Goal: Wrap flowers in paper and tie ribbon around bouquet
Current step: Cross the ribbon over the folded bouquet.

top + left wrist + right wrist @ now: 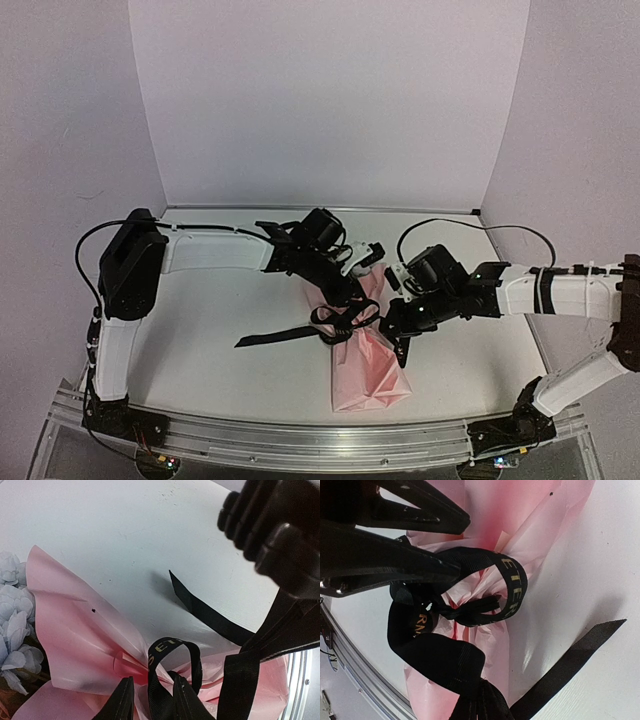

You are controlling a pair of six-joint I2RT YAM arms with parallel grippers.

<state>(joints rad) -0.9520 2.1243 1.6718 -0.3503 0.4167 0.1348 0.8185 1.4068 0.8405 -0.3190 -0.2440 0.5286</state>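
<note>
The bouquet (370, 375) lies on the table as a pink paper (70, 630) cone, with pale blue flowers (12, 625) showing at its open end. A black ribbon (290, 335) with gold lettering is knotted round its pinched waist (470, 612), and one tail (570, 660) trails flat across the table. My left gripper (152, 680) hovers at the knot, open. A ribbon loop (170, 647) stands between its fingers, against the right one. My right gripper (480, 712) is shut on a bunched length of ribbon, which hangs slack from it (250, 670).
An aluminium rail (300, 440) runs along the table's near edge, just past the bouquet's wide end. White walls close off the back and sides. Both arms meet over the middle of the white table (220, 300).
</note>
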